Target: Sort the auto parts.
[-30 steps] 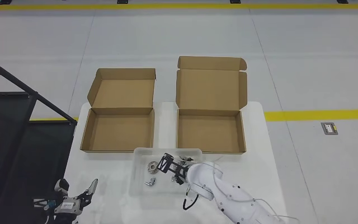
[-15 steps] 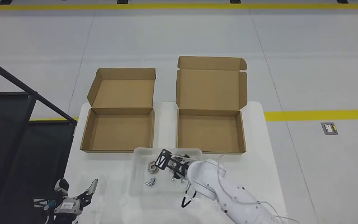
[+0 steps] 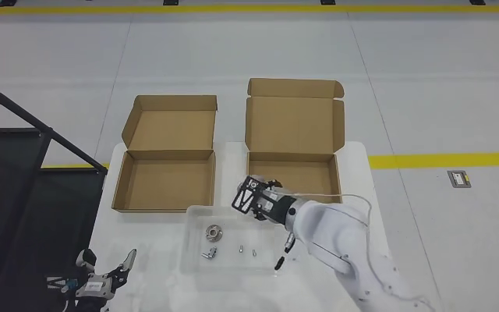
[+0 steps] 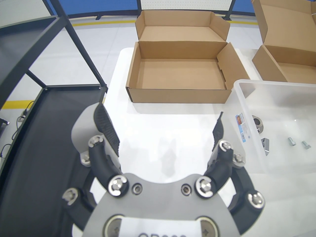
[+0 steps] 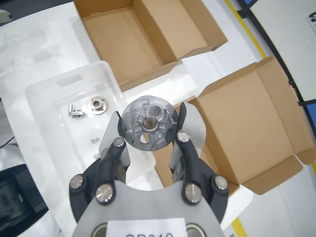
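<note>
Fingers on our right gripper were clamped on the rim of a grey metal disc, one pad on either side, so the disc sat face-on to the wrist camera with its hub hole and cast ribs showing. Our guess was that an edge grip was the only sane way to hold something that flat and wide. The disc hung in the air above the spot where the far rim of the clear bin came up near the front wall of the right box, touching neither as far as we could tell. That read to us like mid-carry: out of the bin, not yet over the box floor.

Both cardboard boxes, that one and the left box, sat side by side behind the bin with lids flipped back and bare cardboard floors showing, which made sense as one box per kind of part. Down in the bin we counted a flanged bushing, a little block and two small bolts, lying apart from each other, so each looked pickable on its own.

Our left gripper had its fingers spread wide with nothing in them, hanging over the near left edge of the surface, off to the left of the bin and next to a black rack. We figured that spot was picked so the two arms wouldn't crowd each other over the bin.
</note>
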You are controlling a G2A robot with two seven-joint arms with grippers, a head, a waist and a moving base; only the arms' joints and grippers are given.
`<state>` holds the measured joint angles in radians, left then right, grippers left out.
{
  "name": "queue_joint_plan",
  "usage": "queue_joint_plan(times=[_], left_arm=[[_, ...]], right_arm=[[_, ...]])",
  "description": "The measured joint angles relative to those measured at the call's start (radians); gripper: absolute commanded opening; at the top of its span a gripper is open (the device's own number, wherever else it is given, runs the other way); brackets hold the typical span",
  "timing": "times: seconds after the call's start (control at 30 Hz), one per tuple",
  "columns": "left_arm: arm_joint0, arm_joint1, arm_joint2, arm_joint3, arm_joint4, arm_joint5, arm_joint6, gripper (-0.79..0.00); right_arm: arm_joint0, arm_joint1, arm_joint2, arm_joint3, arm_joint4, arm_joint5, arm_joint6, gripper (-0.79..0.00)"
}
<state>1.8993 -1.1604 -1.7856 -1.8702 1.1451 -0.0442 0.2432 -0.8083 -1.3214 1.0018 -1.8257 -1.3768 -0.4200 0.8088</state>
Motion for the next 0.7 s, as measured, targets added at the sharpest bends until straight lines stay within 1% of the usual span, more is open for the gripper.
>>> queue_joint_plan(times=[0.1,0.2,0.33,0.43,0.53,0.7], left_arm=[[0.0,0.0,0.0,0.0,0.0,0.0,0.0,0.0],[0.0,0.0,0.0,0.0,0.0,0.0,0.0,0.0],[0.0,0.0,0.0,0.0,0.0,0.0,0.0,0.0],[0.0,0.0,0.0,0.0,0.0,0.0,0.0,0.0],[0.0,0.0,0.0,0.0,0.0,0.0,0.0,0.0],[0.0,0.0,0.0,0.0,0.0,0.0,0.0,0.0]], right_arm=[[0.04,-0.008,-0.002,0.066,-0.047,0.075,-0.014,-0.785],[0.107,-0.024,-0.039,0.179,-0.08,0.134,-0.015,-0.785],[0.21,-0.054,-0.093,0.372,-0.072,0.191,-0.037,-0.785],[0.262,-0.075,-0.127,0.497,-0.064,0.232,-0.063,-0.785],[0.301,-0.094,-0.149,0.596,-0.042,0.253,-0.1,-0.785],[0.351,-0.119,-0.181,0.712,-0.026,0.248,-0.123,-0.785]])
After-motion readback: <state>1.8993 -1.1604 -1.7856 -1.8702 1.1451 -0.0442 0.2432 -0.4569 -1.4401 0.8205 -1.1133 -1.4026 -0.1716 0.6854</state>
